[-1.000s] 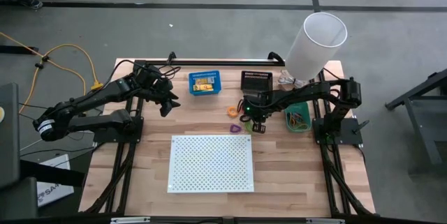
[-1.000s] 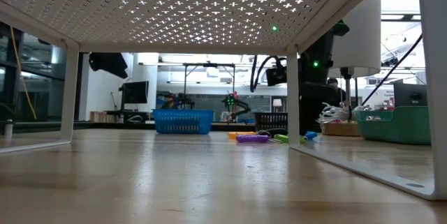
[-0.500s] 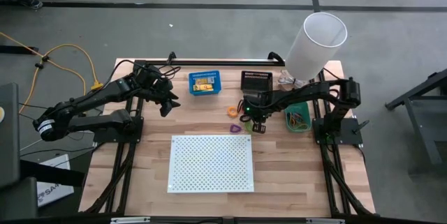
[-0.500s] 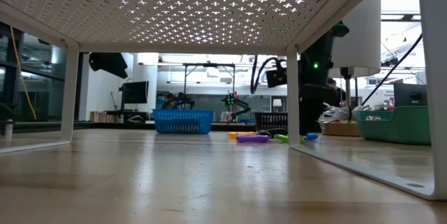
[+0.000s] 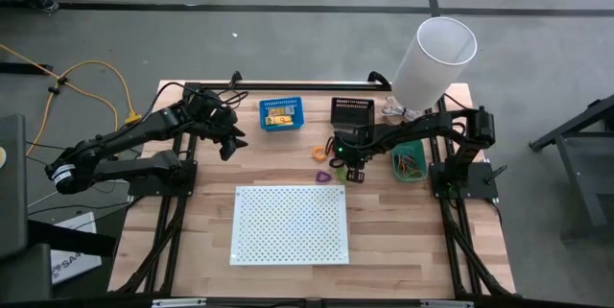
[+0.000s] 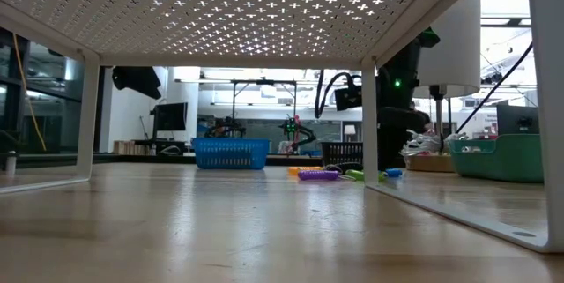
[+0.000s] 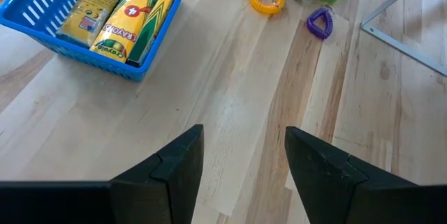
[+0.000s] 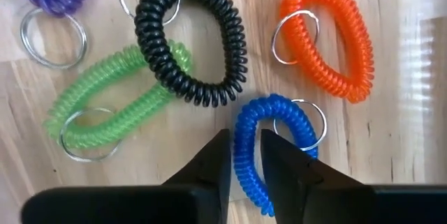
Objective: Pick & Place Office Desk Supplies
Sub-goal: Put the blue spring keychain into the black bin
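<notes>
Hovering low over a cluster of spiral key coils, the right gripper (image 8: 243,155) points straight down, likely so its fingers can straddle one strand. The blue coil (image 8: 269,140) lies on the table with its near side running between the narrowly parted fingers; nothing is gripped yet. Black (image 8: 192,39), green (image 8: 112,102) and orange (image 8: 328,39) coils lie beside it. The left gripper (image 7: 244,161) waits spread apart near the blue bin (image 7: 91,15) of crayon packets.
</notes>
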Tool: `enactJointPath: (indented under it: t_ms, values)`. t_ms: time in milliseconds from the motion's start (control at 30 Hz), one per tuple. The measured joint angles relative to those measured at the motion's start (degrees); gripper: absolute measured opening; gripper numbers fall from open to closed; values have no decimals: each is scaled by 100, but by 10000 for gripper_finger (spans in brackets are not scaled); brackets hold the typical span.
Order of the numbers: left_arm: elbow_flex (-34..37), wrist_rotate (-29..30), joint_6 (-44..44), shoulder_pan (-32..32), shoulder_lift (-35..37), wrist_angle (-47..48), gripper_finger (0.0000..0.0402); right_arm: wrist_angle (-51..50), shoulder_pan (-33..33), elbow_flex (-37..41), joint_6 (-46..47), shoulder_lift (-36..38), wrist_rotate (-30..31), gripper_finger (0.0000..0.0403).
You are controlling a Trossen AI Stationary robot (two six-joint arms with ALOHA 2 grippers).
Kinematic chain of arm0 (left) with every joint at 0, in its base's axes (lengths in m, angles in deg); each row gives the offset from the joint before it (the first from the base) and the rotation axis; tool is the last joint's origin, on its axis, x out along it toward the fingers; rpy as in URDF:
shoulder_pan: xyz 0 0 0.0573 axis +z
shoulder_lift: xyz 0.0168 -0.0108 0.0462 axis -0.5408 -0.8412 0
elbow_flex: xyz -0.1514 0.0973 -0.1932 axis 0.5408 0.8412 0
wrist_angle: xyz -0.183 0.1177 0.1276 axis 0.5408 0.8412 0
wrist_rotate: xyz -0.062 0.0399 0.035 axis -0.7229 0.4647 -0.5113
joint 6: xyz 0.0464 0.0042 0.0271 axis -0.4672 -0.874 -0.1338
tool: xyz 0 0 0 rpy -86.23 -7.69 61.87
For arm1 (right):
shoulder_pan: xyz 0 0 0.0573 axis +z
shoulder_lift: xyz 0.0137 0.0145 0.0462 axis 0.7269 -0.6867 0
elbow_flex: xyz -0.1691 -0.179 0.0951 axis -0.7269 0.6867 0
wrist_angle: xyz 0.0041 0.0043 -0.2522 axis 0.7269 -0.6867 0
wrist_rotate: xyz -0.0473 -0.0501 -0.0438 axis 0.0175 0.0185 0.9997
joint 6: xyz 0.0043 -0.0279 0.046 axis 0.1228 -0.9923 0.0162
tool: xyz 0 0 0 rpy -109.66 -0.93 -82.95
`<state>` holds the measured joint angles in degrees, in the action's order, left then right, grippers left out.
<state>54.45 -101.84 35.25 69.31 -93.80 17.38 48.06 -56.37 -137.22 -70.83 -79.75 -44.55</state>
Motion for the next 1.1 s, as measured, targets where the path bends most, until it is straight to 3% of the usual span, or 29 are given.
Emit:
enactJointPath:
  t_ms: [300, 733, 1100]
  values:
    - [0, 0, 0, 0, 0, -2, 195, 51, 0, 0, -69, 4, 0, 12]
    - [0, -2, 0, 0, 2, -2, 195, 18, 2, -2, -192, 262, 50, 6]
    - [0, -2, 0, -2, 2, -2, 195, -143, 51, -6, -220, 1067, 427, 5]
